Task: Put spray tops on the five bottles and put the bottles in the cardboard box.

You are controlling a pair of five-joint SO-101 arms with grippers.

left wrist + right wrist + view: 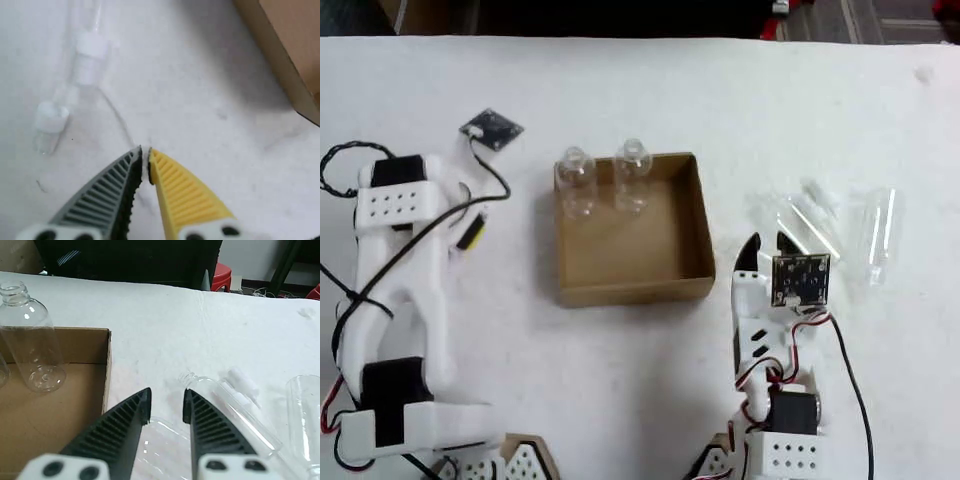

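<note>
On the white table (pixel 650 90), an open brown cardboard box (pixel 635 292) holds two clear plastic bottles (pixel 577 183), both uncapped, leaning on its far wall with necks past the rim. Right of the box lie more clear bottles (pixel 882 235) whose outlines merge with the table, so the count is uncertain. The right wrist view resolves three, two of them cut off, and one white spray top (pixel 243 382). The right pincer (pixel 166 407), black, has its fingers apart over them. The left pincer (pixel 145 156), grey and yellow, has its tips together and empty, near two faint white tops (pixel 90 55).
</note>
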